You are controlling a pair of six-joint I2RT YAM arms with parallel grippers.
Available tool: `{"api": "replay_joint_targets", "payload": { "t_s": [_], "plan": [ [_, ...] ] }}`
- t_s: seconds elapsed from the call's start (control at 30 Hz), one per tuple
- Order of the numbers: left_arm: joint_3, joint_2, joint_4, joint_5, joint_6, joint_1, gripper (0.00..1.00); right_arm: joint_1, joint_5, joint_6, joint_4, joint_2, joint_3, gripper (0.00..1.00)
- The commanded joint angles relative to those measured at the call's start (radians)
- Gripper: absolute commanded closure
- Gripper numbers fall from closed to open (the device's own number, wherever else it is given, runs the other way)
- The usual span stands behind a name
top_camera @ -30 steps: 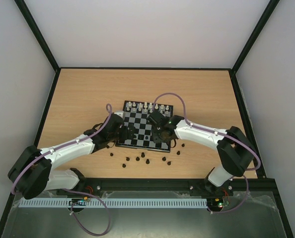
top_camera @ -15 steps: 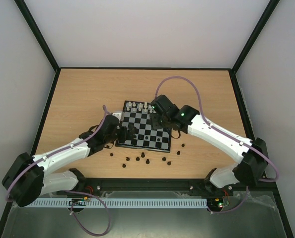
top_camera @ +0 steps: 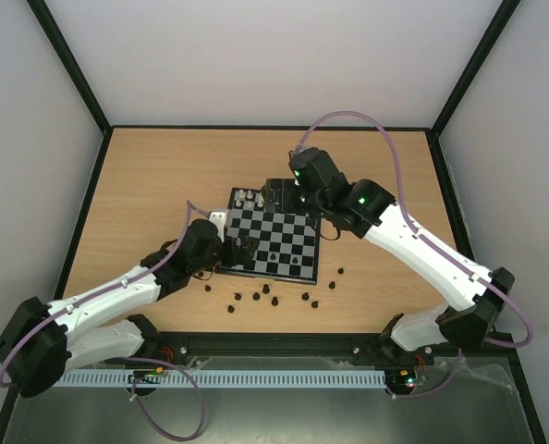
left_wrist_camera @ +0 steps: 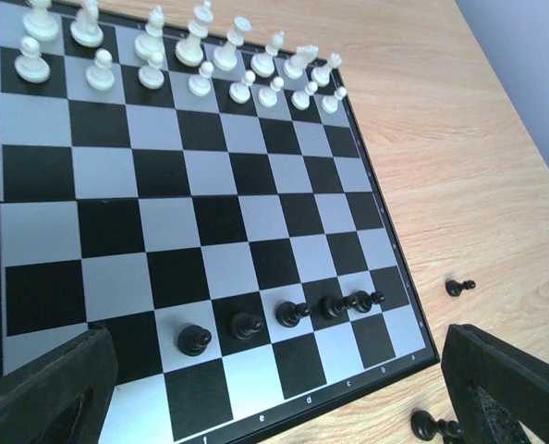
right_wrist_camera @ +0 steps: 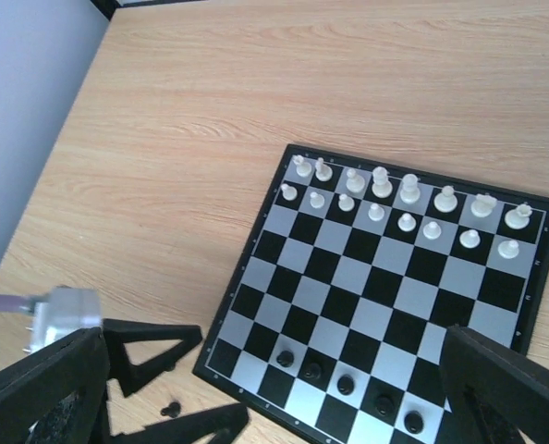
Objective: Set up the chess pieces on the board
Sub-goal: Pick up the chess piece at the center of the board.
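Tabletop [top_camera: 145,185]: five black chess pieces [left_wrist_camera: 293,314] upright on the board [left_wrist_camera: 228,222]; left tool [top_camera: 241,249], right tool [top_camera: 277,195] released.

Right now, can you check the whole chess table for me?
Surface: wooden table.
Job's things: board mid-table; five black pieces in one row on it, more loose on the table by its near edge.
Clutter: nothing seen; white pieces fill the far two rows.
Grippers: left gripper open, empty, at the board's near-left corner; right gripper open, empty, over its far edge.
Cables: purple cables loop along both arms.
Surroundings: white walls, black frame.
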State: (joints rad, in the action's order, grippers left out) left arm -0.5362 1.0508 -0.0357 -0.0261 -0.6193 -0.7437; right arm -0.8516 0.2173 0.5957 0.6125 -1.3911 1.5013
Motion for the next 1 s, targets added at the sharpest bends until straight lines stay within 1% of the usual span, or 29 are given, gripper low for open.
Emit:
{"api": "replay_joint_targets", "payload": {
  "t_s": [0.0,0.27,0.47,0.57,0.7,0.8,0.87,0.97],
  "plan": [
    [0.017,0.042,-0.037,-0.021,-0.013,-0.023,0.01,0.022,-0.035,0.032,-0.030,-0.029,0.055,0.01],
    [0.016,0.039,-0.039,-0.032,-0.008,-0.042,0.01,0.061,-0.076,0.036,-0.048,-0.156,0.175,0.01],
    [0.018,0.046,-0.042,-0.034,-0.009,-0.042,0.01,0.113,-0.119,0.013,-0.105,-0.204,0.163,0.02],
    [0.019,0.040,-0.034,-0.030,-0.004,-0.040,0.01,0.133,-0.145,0.008,-0.128,-0.190,0.126,0.01],
    [0.021,0.025,-0.016,0.020,0.003,-0.040,0.01,0.134,-0.152,-0.009,-0.147,-0.129,0.057,0.01],
    [0.013,0.050,-0.004,0.043,0.003,-0.037,0.01,0.140,-0.102,-0.022,-0.093,-0.112,0.073,0.01],
    [0.012,0.058,0.002,0.056,0.004,-0.030,0.01,0.141,-0.101,-0.032,-0.071,-0.099,0.070,0.01],
    [0.016,0.045,0.023,0.120,0.003,-0.027,0.01,0.141,-0.117,-0.030,-0.107,-0.037,-0.036,0.01]
  ]
}}
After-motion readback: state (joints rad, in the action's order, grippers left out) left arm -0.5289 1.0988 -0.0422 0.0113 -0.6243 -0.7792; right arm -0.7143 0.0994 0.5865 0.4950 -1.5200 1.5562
